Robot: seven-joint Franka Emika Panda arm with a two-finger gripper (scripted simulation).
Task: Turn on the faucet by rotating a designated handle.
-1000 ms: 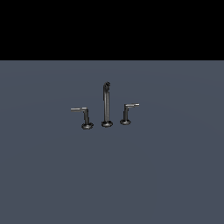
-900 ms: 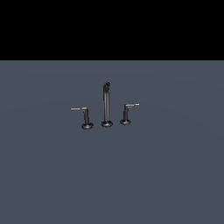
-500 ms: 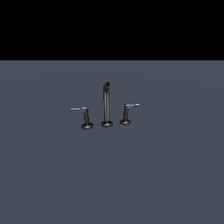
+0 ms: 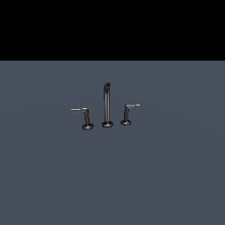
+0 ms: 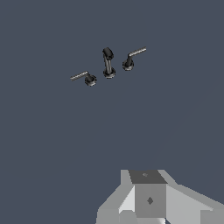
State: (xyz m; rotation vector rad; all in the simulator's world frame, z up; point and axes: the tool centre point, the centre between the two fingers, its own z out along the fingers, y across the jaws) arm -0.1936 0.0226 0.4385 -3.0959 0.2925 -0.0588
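Near the middle of a flat grey-blue surface (image 4: 52, 176), well away from any visible edge, stands the faucet (image 4: 106, 105), a dark three-piece set: a tall thin upright spout (image 4: 107, 103) with a hooked tip in the centre and one low lever handle to each side, the three round bases near one another but apart. Largest of the side pieces is the bigger handle (image 4: 84, 116), at the exterior view's left, with the longer lever. Smaller is the designated handle (image 4: 128, 114), at the exterior view's right of the spout: a short post on a round base with a short silvery lever pointing away from the spout. Judged from its look, this handle is rigid metal, smooth and probably slippery, fixed at its base and free only to pivot; the best purchase is likely the outer end of the lever, pushed sideways or pinched across its thin bar, since the post gives little leverage. Exterior view: side profile and heights of all three pieces, with no arm in frame. Wrist view: the set from above and far off, with the spout (image 5: 108, 63), the handle (image 5: 132, 59) and the gripper (image 5: 146, 199) body in the foreground; its fingertips show at the bottom of the frame, but whether the claw is spread or closed cannot be told.
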